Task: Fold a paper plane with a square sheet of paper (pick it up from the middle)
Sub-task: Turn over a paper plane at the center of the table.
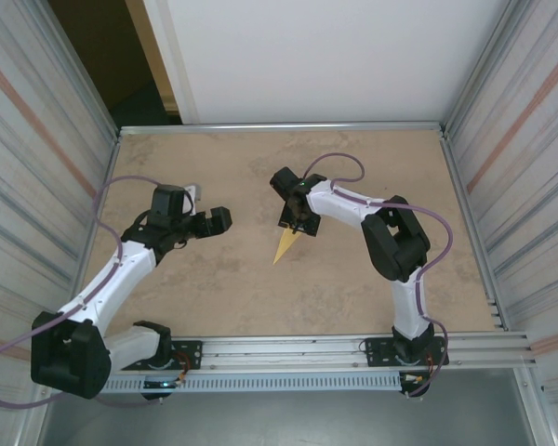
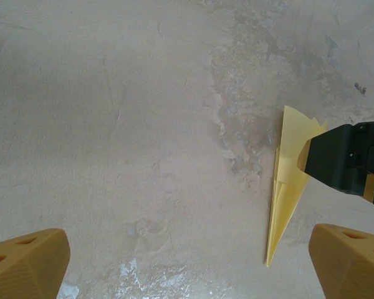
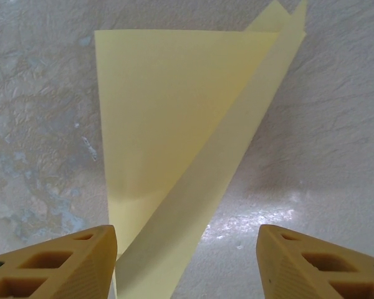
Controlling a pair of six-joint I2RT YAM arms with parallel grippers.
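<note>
Paper plane (image 1: pixel 286 247) is seen flat on the surface (image 1: pixel 214 288) just right of the middle of the top frame. Its pointed tip is aimed to the lower left and its wide end is tucked under the right arm's black wrist. Left fingers (image 2: pixel 31 261) are spread fully apart in the lower corners of the left wrist frame, nothing is grasped, and bare surface is seen between them. In that frame the plane (image 2: pixel 287 187) is placed at the right side, tip down, with its upper part partly covered by the black body of the other arm. Right fingers (image 3: pixel 318 265) are released too and stand apart at the bottom corners of the right wrist frame. The pale yellow paper (image 3: pixel 174 137) is seen running up between them, close to the lower-left finger; contact there cannot be told. A long fold is seen crossing the paper diagonally from upper right to lower left.
</note>
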